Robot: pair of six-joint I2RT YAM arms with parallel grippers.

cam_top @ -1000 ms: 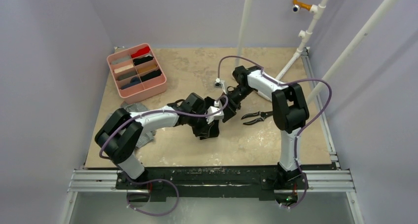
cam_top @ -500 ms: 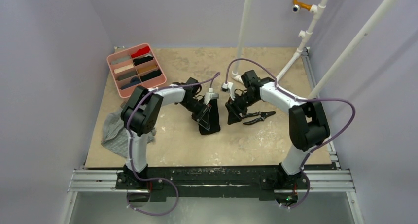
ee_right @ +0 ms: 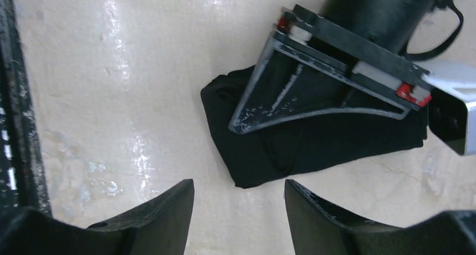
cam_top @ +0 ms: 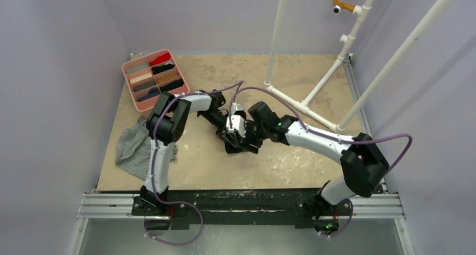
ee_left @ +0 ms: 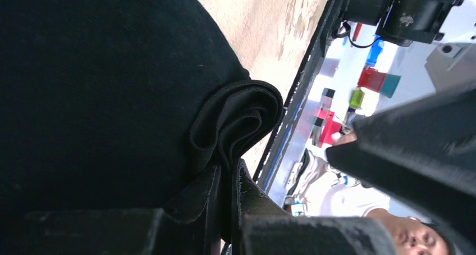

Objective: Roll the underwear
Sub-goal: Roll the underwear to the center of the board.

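If read from the near edge outward: first, by the left edge of the tabletop (cam_top: pixel 269 168), the grey underwear (cam_top: pixel 132 148), a limp, finely striped heap, untouched. At the middle, the black underwear (ee_right: pixel 314 142), a soft, matte wad, seemingly part-rolled, its layered fold nipped tight in the left pincer (ee_left: pixel 227 173). Just above, the right pincer (ee_right: pixel 238 183), spread wide, gripping nothing. Likely to spring undone if released early; likely to skid on the glossy surface if shoved. At the far-left corner, a pink compartment tray (cam_top: pixel 165 104).
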